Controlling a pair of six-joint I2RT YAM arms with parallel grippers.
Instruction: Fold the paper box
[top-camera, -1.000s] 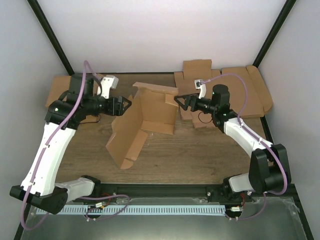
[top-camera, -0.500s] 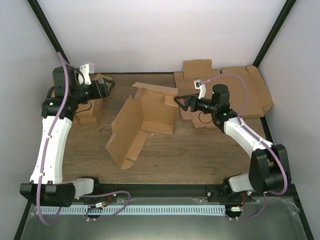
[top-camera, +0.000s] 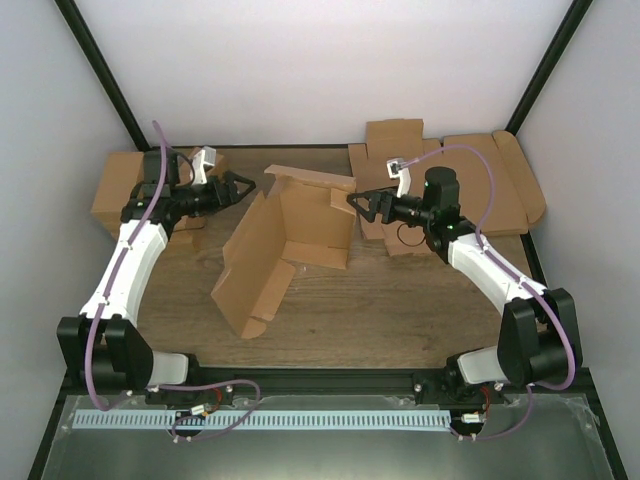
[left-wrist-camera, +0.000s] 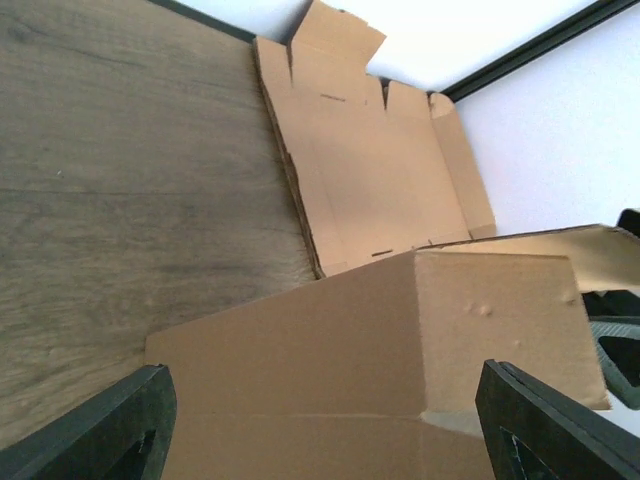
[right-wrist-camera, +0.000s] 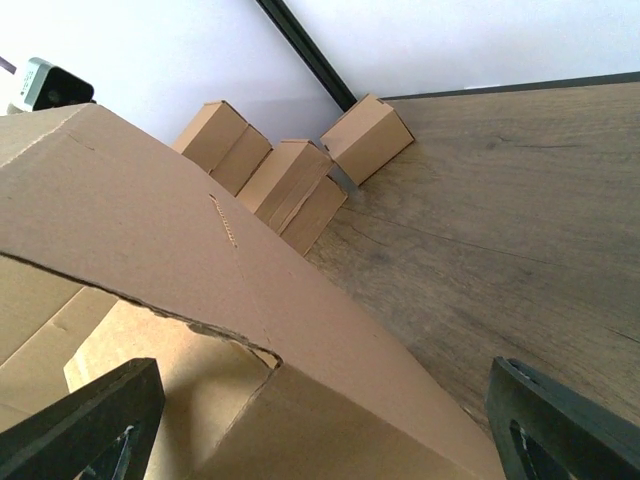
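The paper box (top-camera: 285, 245), a half-folded brown cardboard piece, stands in the middle of the table with its left wall leaning outward and its back wall upright. My left gripper (top-camera: 243, 187) hovers open just left of the box's upper left edge. In the left wrist view, a box panel (left-wrist-camera: 380, 340) fills the space beyond the wide-apart fingers (left-wrist-camera: 130, 425) of the left gripper (left-wrist-camera: 335, 430). My right gripper (top-camera: 357, 203) is open at the box's upper right corner. In the right wrist view, the right gripper (right-wrist-camera: 325, 430) faces a torn-edged box wall (right-wrist-camera: 300, 330) without touching it.
Flat brown cardboard sheets (top-camera: 480, 185) lie stacked at the back right, also seen in the left wrist view as flat sheets (left-wrist-camera: 370, 170). Smaller brown cartons (top-camera: 125, 190) sit at the back left; in the right wrist view the cartons (right-wrist-camera: 285, 170) stand by the black corner post (top-camera: 100, 70).
My left arm swung out to the far left over the cartons, then came back toward the box's left edge with its jaws wider. The right arm and the box have stayed put.
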